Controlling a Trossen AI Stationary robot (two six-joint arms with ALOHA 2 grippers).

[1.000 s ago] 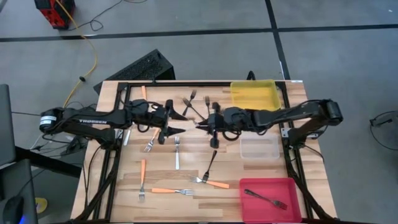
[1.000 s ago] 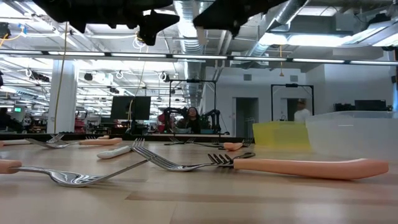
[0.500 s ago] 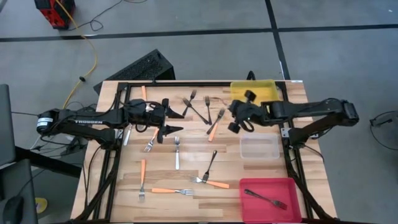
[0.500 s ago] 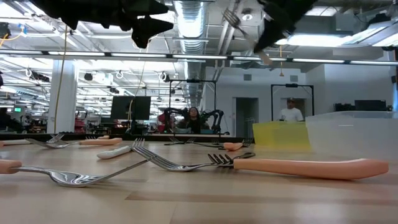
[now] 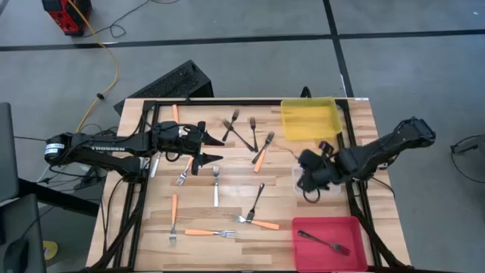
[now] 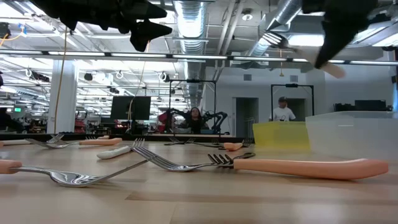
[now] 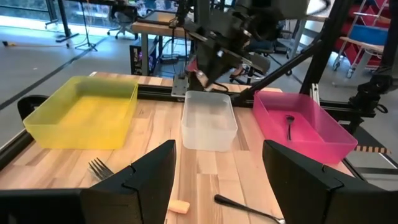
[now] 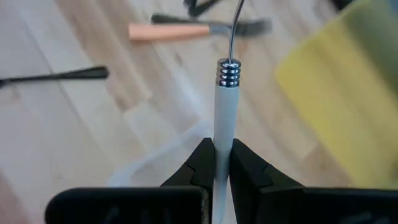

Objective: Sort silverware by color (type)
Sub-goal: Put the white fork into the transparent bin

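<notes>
I'm hovering over the clear bin (image 5: pixel 326 184) with my right gripper (image 8: pixel 215 163) pinching a white-handled fork (image 8: pixel 224 106) tight, tines pointing away, while my left gripper (image 5: pixel 211 149) is hanging half open, empty, above the scattered forks (image 5: pixel 255 202).

Yellow bin (image 7: pixel 84 112), clear bin (image 7: pixel 208 118) and red bin (image 7: pixel 305 121) in a row; dark fork (image 7: pixel 290 124) inside red; right arm (image 7: pixel 230 40) above clear.
</notes>
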